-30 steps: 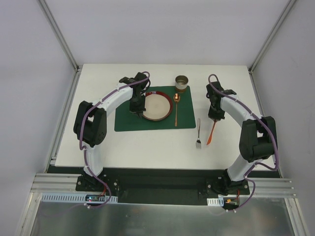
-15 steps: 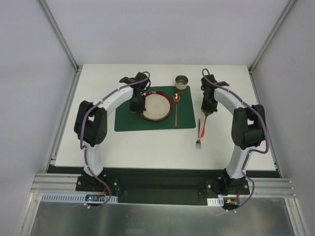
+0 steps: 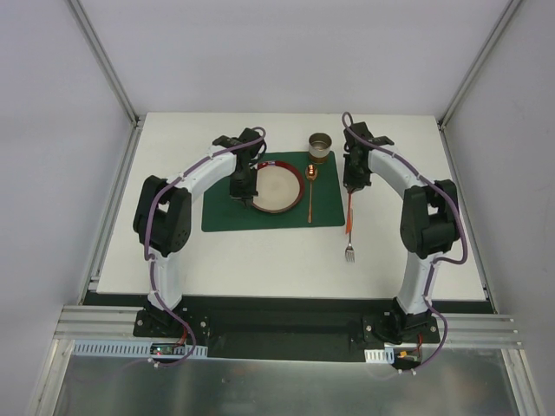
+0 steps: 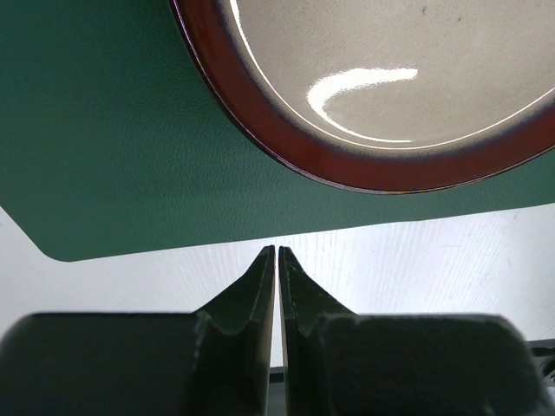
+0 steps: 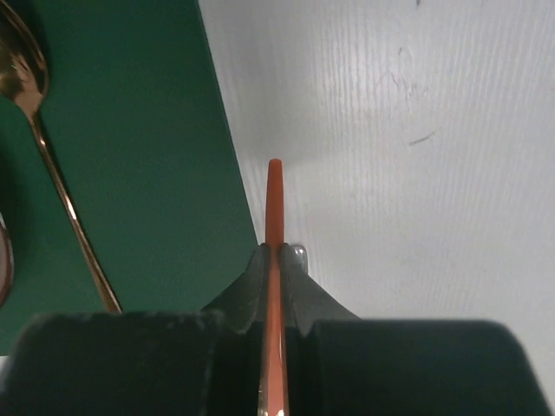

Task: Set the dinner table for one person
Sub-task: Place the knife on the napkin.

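Note:
On the white dinner table [image 3: 260, 260] lies a dark green placemat [image 3: 221, 217] with a red-rimmed cream plate [image 3: 277, 186] and a copper spoon [image 3: 310, 198] on it. My right gripper [image 3: 349, 186] is shut on a thin orange utensil [image 3: 349, 221], held along the placemat's right edge. In the right wrist view the utensil [image 5: 275, 199] sticks out past the gripper [image 5: 276, 250]. A silver fork [image 3: 349, 250] lies just below it on the table. My left gripper [image 3: 243, 196] is shut and empty at the plate's left rim. The left wrist view shows the gripper [image 4: 277, 251] beside the plate [image 4: 390, 95].
A metal cup [image 3: 320, 146] stands at the placemat's far right corner. Aluminium frame posts [image 3: 104, 61] rise at the table's back corners. The spoon [image 5: 52, 182] lies on the placemat [image 5: 139, 156] left of my right gripper.
My right gripper has carried the orange utensil left and away from me, from right of the fork to the placemat's right edge. The left arm has not moved.

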{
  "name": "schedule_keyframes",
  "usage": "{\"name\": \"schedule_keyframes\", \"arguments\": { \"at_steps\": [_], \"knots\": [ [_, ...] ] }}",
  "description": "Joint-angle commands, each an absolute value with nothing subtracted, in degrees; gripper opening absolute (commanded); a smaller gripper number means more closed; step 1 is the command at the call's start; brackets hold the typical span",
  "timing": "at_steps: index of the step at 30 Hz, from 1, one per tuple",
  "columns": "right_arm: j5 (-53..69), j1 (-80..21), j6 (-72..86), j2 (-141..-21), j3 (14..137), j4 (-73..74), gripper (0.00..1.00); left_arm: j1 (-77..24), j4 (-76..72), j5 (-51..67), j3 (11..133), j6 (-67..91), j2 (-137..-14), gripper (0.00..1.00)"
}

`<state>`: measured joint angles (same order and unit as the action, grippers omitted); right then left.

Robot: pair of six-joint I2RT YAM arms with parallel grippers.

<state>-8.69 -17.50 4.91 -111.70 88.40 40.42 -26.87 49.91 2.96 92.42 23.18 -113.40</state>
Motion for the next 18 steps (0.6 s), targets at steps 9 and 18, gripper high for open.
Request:
{"name": "schedule_keyframes", "arguments": {
  "at_steps": [9,18],
  "knots": [
    [-2.5,-19.2,0.4,-118.8,100.1,36.5,0.0,-25.8,50.8,6.7,95.9,22.5,-115.0,0.04],
    [-0.5,-20.7,0.7,-126.2,107.3,38.1,0.0,-25.1,50.8,6.0,96.1,21.8,-116.5,0.04]
  ]
}}
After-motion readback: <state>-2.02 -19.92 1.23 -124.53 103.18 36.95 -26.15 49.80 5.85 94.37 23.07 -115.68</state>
